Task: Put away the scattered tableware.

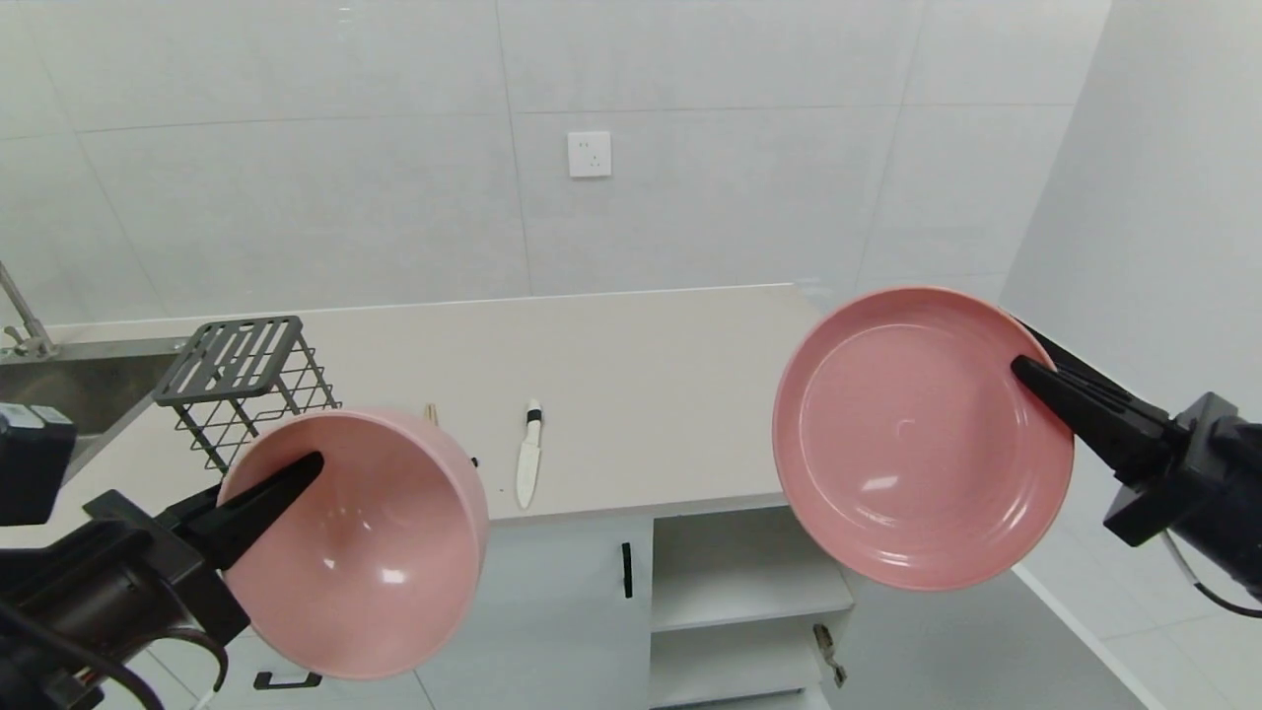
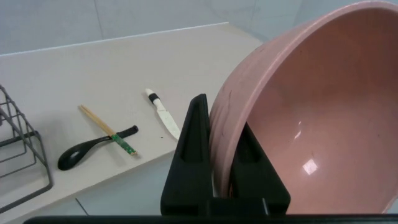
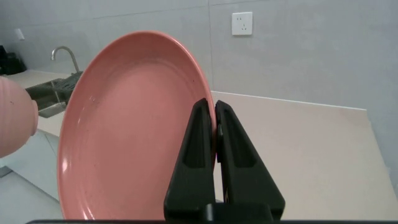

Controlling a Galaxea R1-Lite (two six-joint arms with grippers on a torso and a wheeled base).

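Note:
My left gripper is shut on the rim of a pink bowl, held tilted in the air in front of the counter; the wrist view shows the bowl clamped between the fingers. My right gripper is shut on the rim of a pink plate, held nearly upright off the counter's right end; the plate fills the view beside the gripper. On the counter lie a white knife, a black spoon and a pair of chopsticks.
A black wire rack stands at the counter's left, next to a steel sink. Below the counter an open cabinet shows white shelves. A tiled wall with a socket is behind.

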